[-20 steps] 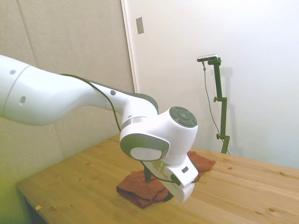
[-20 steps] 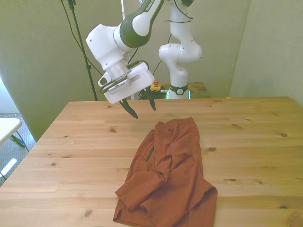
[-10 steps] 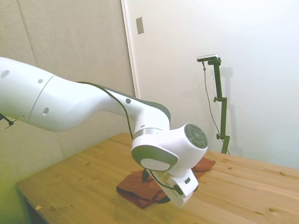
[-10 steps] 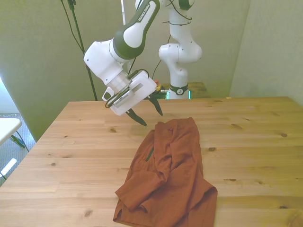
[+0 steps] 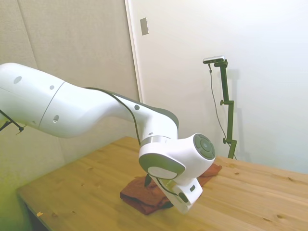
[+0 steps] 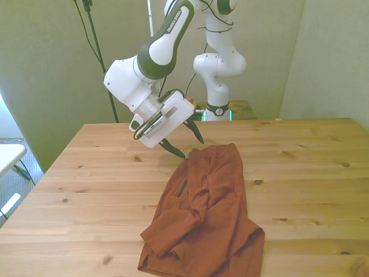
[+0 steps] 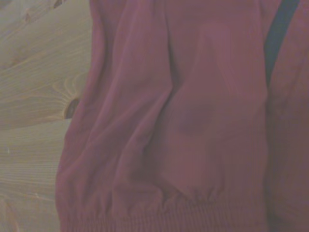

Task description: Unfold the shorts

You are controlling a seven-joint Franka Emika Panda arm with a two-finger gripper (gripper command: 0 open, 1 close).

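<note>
The rust-brown shorts [image 6: 210, 213] lie crumpled and folded on the wooden table [image 6: 86, 173], reaching from the middle toward the near edge. My gripper [image 6: 187, 143] hangs open, tilted, just over the shorts' far corner on the front view's left, with nothing between its fingers. In the side view the arm's wrist covers most of the gripper, and the shorts [image 5: 139, 195] show beneath it. Close up, the wrist view is filled by the shorts [image 7: 183, 121], showing a gathered hem and a thin dark zipper strip [image 7: 277, 34].
Bare table [image 5: 86, 187] surrounds the shorts on all sides. The robot base [image 6: 218, 75] stands behind the far edge. A knot in the wood [image 7: 71, 108] lies right beside the cloth's edge.
The gripper has come down and moved toward the shorts' far corner, staying open. The shorts have not moved.
</note>
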